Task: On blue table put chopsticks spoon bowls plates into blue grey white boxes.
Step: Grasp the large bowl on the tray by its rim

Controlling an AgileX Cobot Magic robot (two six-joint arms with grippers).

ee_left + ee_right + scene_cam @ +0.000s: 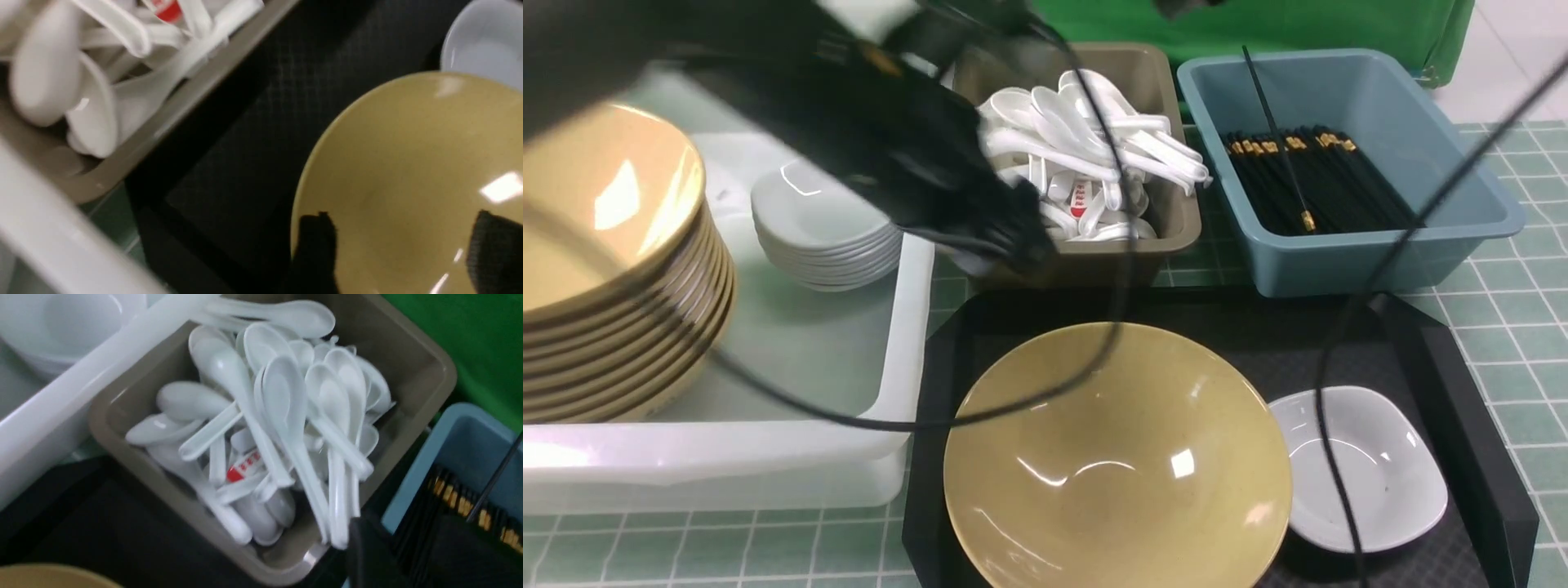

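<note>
Left gripper hangs wide open over the bowl, its two dark fingertips well apart above the rim and holding nothing. Right gripper shows two dark fingers, one by the grey box and one over the blue box; it is partly open.

Mouth up, the bowl sits on the tray at the middle of the near edge. A dish lies just beside it on the right.

Spoons fill the grey box at the far edge in a jumble, most handles running toward the right and near edges.

Chopsticks lie bundled in the blue box toward the far right corner, long axis from far edge to near, gold tips at the far end. One leans across them, gold tip down.

Along the left edge, the white box holds a yellow stack and a white stack.
</note>
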